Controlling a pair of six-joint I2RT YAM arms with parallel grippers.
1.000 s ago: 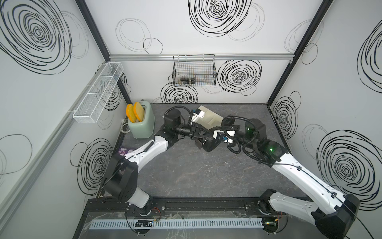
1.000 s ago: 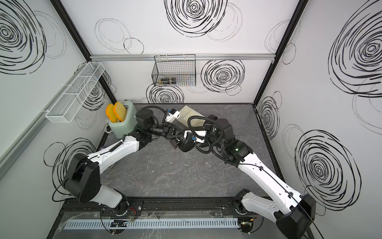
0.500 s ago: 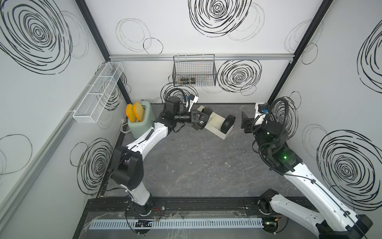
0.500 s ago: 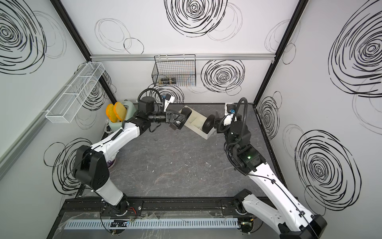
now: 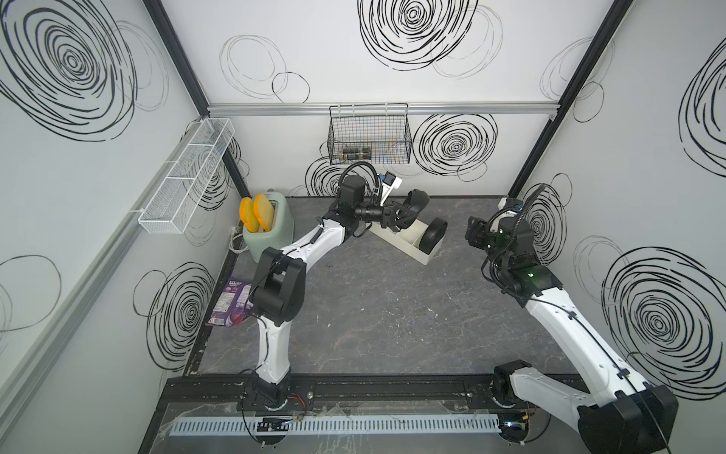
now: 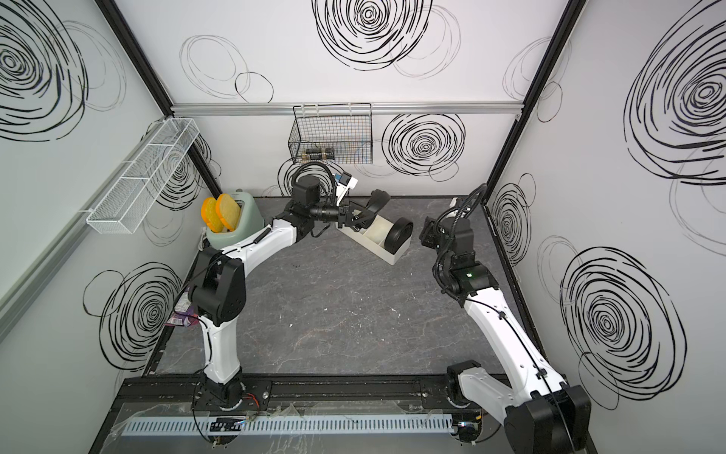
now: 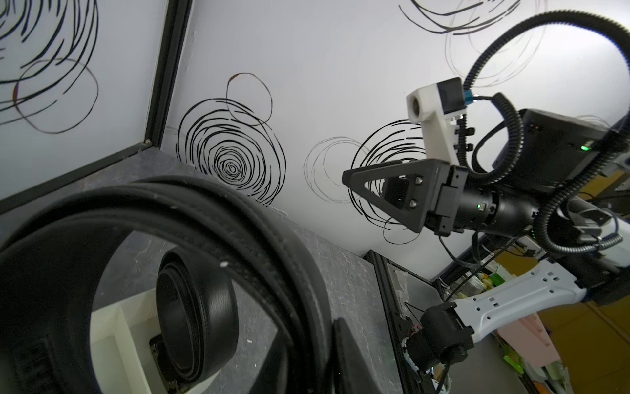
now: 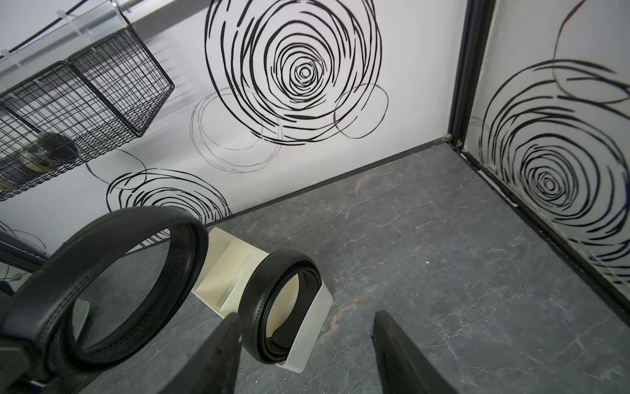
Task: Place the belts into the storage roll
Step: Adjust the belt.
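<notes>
The storage roll (image 5: 396, 238) (image 6: 367, 238) is a cream tray lying aslant near the back wall. One belt (image 5: 433, 234) (image 6: 400, 235), a black coil, stands on edge in its end compartment nearest the right arm; it shows in the right wrist view as belt (image 8: 262, 307) in storage roll (image 8: 231, 262). My left gripper (image 5: 397, 215) (image 7: 317, 358) is shut on the second belt (image 5: 417, 198) (image 7: 238, 221), a wider loop held in the air above the tray's far end. My right gripper (image 5: 473, 232) (image 8: 306, 315) is open and holds nothing, off to the right of the tray.
A green toaster (image 5: 268, 226) with yellow slices stands at the back left. A purple packet (image 5: 231, 302) lies by the left wall. A black wire basket (image 5: 369, 135) hangs on the back wall and a white mesh shelf (image 5: 184, 177) on the left wall.
The right gripper let go of the second belt in front of the tray and drew back to the right. The left arm rose toward the back wall with its belt.
</notes>
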